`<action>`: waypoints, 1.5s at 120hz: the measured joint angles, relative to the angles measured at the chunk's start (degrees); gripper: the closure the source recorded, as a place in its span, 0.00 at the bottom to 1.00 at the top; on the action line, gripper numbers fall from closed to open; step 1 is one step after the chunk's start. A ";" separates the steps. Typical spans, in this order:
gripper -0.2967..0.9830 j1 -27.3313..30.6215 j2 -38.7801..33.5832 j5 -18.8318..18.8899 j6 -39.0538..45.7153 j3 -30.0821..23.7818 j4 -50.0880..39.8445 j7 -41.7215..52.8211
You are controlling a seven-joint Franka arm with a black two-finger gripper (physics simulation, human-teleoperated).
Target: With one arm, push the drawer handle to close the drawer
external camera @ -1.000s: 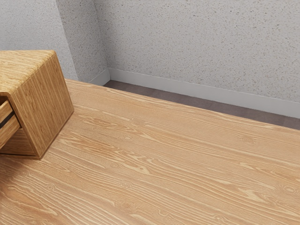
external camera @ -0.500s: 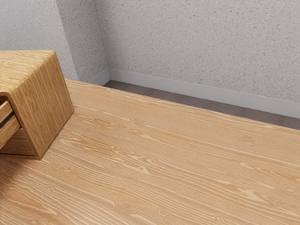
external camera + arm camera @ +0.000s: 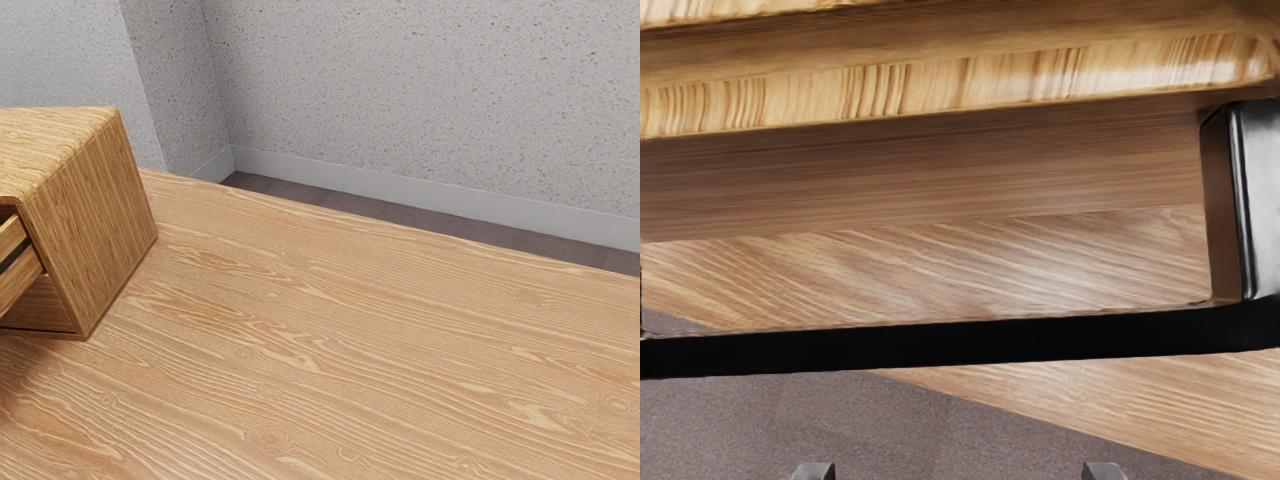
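At the exterior view's left edge stands the wooden cabinet (image 3: 95,225), its drawer (image 3: 15,265) sticking out of the front. In the wrist view a long black handle (image 3: 960,345) crosses in front of the drawer's wood (image 3: 940,185), with one thick black end post visible. The two tips of my gripper (image 3: 958,472) are far apart, with nothing held between them. The handle lies ahead of the tips in that view; I cannot tell whether they touch it.
The wooden table (image 3: 370,350) extends from the cabinet toward the exterior view's right. Behind it are a strip of dark floor (image 3: 400,215) and a speckled grey wall (image 3: 430,100).
The shadow on the table at the exterior view's lower left has shifted and lightened a little. Cabinet and drawer look the same there.
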 joint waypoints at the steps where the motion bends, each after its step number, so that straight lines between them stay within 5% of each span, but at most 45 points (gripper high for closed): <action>1: 0.61 -0.05 0.03 -0.02 0.09 0.00 0.02 0.06; 21: 0.76 -1.36 1.47 -0.34 1.68 0.69 0.63 1.02; 49: 0.82 -3.46 3.63 -0.63 3.87 1.53 0.67 1.45; 84: 0.84 -5.92 6.35 -1.34 6.61 2.07 2.42 1.60; 180: 0.85 -23.09 15.78 -0.95 11.39 14.69 14.38 1.10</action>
